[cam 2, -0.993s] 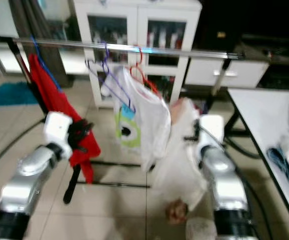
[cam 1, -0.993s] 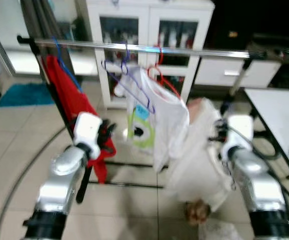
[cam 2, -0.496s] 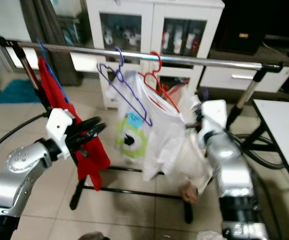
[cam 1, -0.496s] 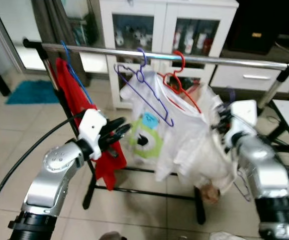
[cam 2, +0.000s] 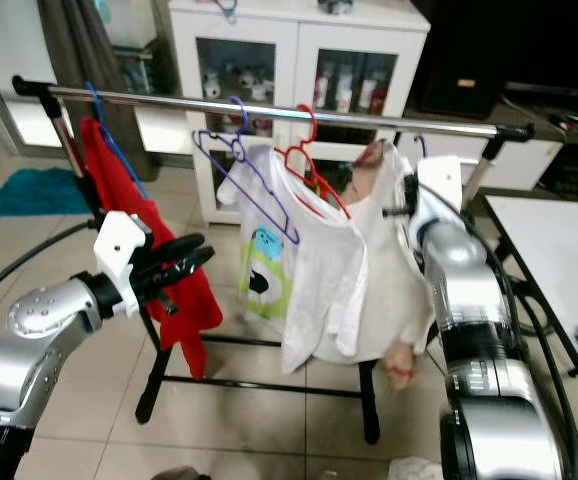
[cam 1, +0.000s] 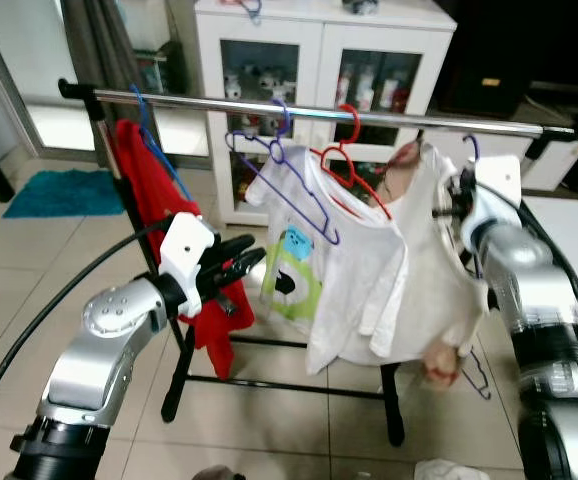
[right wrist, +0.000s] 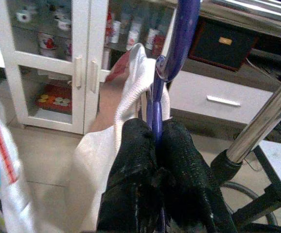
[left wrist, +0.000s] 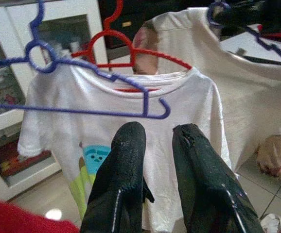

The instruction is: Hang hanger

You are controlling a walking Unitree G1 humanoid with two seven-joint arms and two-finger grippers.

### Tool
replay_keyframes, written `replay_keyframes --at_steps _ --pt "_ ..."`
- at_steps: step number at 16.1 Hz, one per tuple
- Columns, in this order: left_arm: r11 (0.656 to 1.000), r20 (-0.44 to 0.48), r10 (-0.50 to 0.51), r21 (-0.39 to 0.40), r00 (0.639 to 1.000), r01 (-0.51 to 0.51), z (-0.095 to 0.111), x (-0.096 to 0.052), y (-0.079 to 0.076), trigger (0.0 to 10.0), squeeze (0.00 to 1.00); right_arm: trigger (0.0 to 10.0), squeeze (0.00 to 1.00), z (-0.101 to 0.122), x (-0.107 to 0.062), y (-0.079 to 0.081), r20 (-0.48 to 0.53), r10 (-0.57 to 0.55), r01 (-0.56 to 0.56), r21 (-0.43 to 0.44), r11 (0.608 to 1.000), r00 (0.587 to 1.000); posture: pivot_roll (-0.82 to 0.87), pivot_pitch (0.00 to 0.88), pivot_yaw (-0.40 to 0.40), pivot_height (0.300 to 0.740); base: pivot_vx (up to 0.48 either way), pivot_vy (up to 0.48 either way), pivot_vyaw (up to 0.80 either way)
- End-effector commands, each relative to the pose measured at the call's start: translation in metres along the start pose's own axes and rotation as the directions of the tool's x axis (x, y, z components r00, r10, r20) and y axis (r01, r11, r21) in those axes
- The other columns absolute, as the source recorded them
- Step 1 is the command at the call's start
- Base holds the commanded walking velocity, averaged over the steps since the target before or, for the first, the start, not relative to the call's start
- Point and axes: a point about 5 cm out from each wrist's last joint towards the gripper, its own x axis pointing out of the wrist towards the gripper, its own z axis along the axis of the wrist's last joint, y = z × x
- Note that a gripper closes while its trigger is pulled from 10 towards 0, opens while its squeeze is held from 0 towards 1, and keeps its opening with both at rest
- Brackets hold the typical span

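Item: purple hanger (right wrist: 156, 104) carrying a cream garment (cam 1: 431, 262), upper right of the head frame just under the steel rail (cam 1: 299, 108); my right tool (right wrist: 156, 138) is clamped on its neck, hook (cam 1: 468, 147) close beneath the rail, whether seated I cannot tell. Left of it on the rail I log a red hanger (cam 1: 354, 160) with a white printed T-shirt (cam 1: 324, 250), an empty purple hanger (cam 1: 284, 180), then a blue hanger (cam 1: 154, 140) with a red garment (cam 1: 159, 215) at far left. My left tool (left wrist: 152, 160), centre left, fingers slightly parted, holds nothing. White glass-door cabinet (cam 1: 314, 60) behind; tiled floor (cam 1: 39, 260) below.
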Motion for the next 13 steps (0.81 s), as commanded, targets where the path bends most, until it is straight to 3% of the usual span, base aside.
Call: replay_keyframes --at_steps 1,9,13 --pt "1.0 0.005 -0.011 0.015 1.0 0.011 0.007 0.001 0.001 10.0 0.0 10.0 0.0 0.015 0.004 -0.008 0.057 -0.035 0.034 0.011 0.999 0.998 0.04 0.0 -0.022 0.74 0.0 0.0 0.0" --pt "1.0 -0.001 0.017 -0.003 1.0 -0.017 0.008 -0.001 0.0 10.0 0.0 10.0 0.0 0.031 0.023 0.004 0.064 -0.018 0.014 0.068 0.998 0.998 0.05 0.0 -0.027 0.74 0.0 0.0 0.0" --pt "0.999 0.018 -0.042 0.021 0.999 0.042 0.022 -0.003 -0.001 10.0 0.0 10.0 0.0 0.044 0.03 0.01 0.047 -0.015 0.012 0.061 0.998 0.999 0.07 0.008 -0.051 0.74 0.0 0.0 0.0"
